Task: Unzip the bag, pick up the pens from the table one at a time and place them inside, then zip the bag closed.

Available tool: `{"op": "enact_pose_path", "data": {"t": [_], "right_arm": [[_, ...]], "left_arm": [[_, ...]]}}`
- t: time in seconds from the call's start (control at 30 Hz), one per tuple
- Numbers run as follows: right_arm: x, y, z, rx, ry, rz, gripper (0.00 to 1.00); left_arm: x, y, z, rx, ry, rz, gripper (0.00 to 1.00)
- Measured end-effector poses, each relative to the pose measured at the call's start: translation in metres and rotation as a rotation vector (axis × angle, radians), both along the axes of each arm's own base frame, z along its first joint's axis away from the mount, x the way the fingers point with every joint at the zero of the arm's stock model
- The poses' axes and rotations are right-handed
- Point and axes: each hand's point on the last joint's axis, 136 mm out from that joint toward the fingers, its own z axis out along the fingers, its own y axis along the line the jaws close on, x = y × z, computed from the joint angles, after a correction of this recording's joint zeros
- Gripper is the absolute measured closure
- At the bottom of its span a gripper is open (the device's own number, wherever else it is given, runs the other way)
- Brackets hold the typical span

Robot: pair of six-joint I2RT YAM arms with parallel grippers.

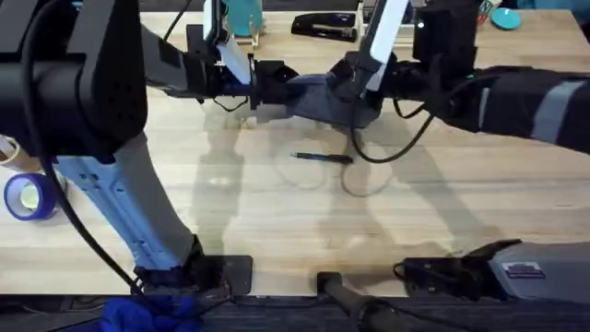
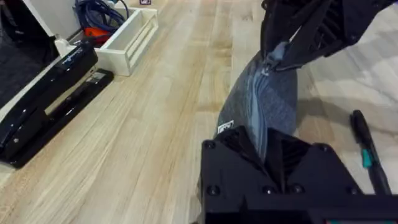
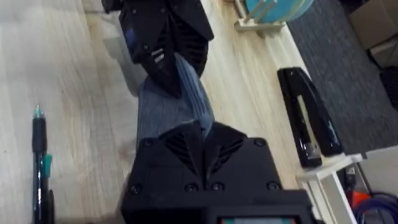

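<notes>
My soft grey-blue fabric pouch (image 1: pixel 323 97) is held up above the light wooden plank table (image 1: pixel 277 212), toward its far edge, stretched between my two black pincers. My left pincer (image 1: pixel 267 85) is clenched on one end of the pouch; my right pincer (image 1: pixel 346 78) is clenched on the other end, at the zipper line. The slim dark pen with a teal band (image 1: pixel 323 158) lies on the table just in front of the pouch, apart from it. From above, a black stapler (image 1: pixel 324 27) sits beyond the pouch. My left wrist camera adds a white tray (image 2: pixel 127 40) past the stapler.
</notes>
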Motion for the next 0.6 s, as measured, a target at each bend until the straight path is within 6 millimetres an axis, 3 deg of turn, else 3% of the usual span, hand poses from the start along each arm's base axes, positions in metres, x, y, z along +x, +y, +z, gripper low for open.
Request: {"op": "enact_pose_path", "data": {"t": [0.6], "right_arm": [[0.007,0.029,-0.003,0.015,-0.034,0.036,0.97]], "left_arm": [[0.001,0.003,0.0,-0.002,0.0,0.005,0.958]]}}
